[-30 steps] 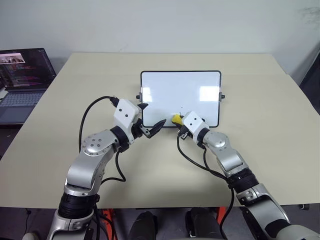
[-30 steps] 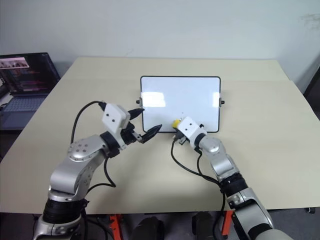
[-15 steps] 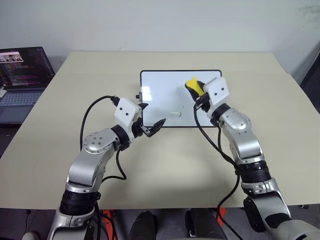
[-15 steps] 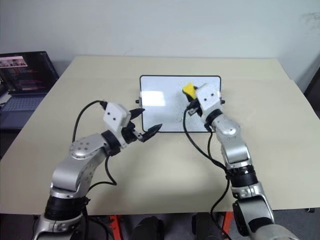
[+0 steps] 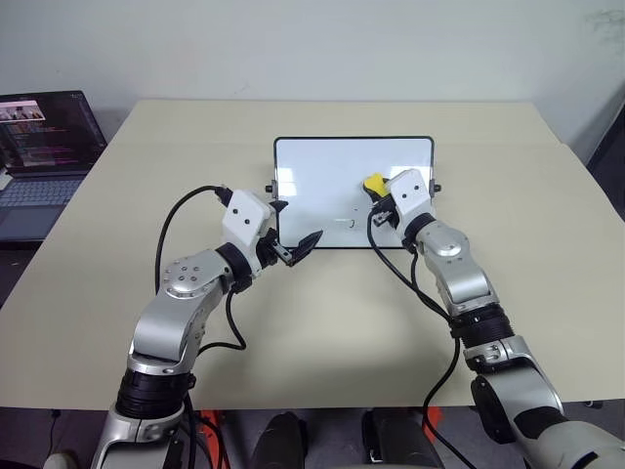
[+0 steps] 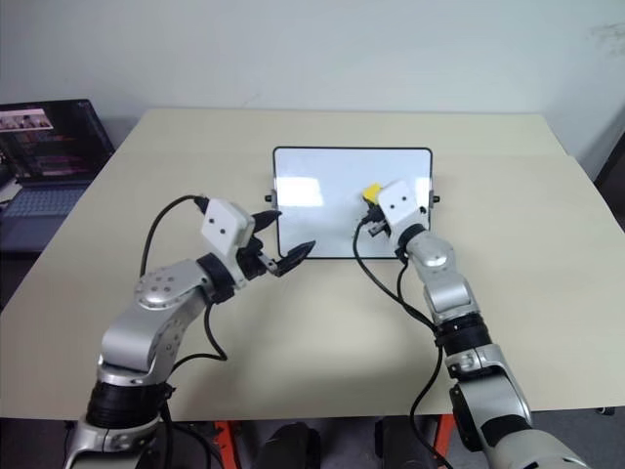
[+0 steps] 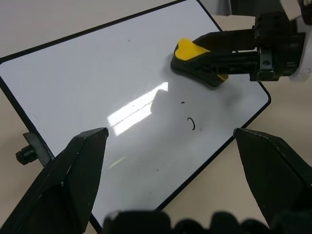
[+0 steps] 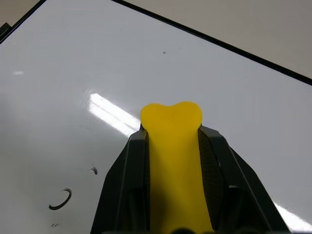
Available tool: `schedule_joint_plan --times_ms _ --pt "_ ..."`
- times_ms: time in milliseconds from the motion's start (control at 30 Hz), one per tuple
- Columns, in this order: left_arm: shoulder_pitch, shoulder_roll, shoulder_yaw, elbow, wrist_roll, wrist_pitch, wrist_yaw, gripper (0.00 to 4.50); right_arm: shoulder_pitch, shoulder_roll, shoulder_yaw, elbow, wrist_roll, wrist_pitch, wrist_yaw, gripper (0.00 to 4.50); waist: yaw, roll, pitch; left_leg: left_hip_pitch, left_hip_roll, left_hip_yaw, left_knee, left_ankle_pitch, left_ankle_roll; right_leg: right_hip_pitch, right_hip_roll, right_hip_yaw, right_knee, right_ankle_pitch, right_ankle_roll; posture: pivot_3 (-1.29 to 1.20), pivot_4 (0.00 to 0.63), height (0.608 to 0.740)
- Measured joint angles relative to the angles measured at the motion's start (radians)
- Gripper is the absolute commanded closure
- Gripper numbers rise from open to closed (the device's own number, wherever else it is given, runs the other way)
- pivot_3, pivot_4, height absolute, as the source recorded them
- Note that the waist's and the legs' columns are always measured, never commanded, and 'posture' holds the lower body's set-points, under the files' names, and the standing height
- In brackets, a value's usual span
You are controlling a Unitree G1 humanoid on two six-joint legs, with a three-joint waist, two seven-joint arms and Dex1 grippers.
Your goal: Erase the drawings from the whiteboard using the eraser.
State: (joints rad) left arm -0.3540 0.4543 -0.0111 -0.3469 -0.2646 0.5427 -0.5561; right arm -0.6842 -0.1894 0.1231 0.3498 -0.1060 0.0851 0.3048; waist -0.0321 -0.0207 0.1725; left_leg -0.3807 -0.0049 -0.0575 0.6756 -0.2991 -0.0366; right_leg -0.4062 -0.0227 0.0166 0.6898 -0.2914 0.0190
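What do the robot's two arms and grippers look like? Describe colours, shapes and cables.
Both arms are silver-grey metal segments with black joints. Each wrist carries a white boxy housing, and a loose black cable loops along each arm. The left gripper and right gripper each have two tapered black fingers.

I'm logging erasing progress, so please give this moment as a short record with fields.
whiteboard: propped on the table, mostly wiped
drawings: a small curved stroke and a few specks left
eraser: yellow, clamped in the right end effector over the board
left end effector: open, empty, at the board's lower left corner
laptop: open, beside the table
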Motion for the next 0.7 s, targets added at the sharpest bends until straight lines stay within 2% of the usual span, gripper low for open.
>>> schedule_joint_plan --times_ms 300,700 --pt "0.002 0.004 0.012 -0.029 -0.005 0.029 0.019 0.0 0.083 -0.02 0.055 -0.008 -0.031 -0.058 0.03 3.4 0.0 0.0 0.0 0.0 0.0 0.0 0.0 0.0 0.0 0.0 0.0 0.0 0.001 0.0 0.0 0.0 0.15 0.74" --pt "0.007 0.009 0.017 -0.037 -0.007 0.038 0.021 0.0 0.093 -0.02 0.058 -0.013 -0.032 -0.058 0.029 3.4 0.0 0.0 0.0 0.001 0.0 0.0 0.0 0.0 0.0 0.0 0.0 0.0 0.001 0.0 0.0 0.0 0.15 0.74"
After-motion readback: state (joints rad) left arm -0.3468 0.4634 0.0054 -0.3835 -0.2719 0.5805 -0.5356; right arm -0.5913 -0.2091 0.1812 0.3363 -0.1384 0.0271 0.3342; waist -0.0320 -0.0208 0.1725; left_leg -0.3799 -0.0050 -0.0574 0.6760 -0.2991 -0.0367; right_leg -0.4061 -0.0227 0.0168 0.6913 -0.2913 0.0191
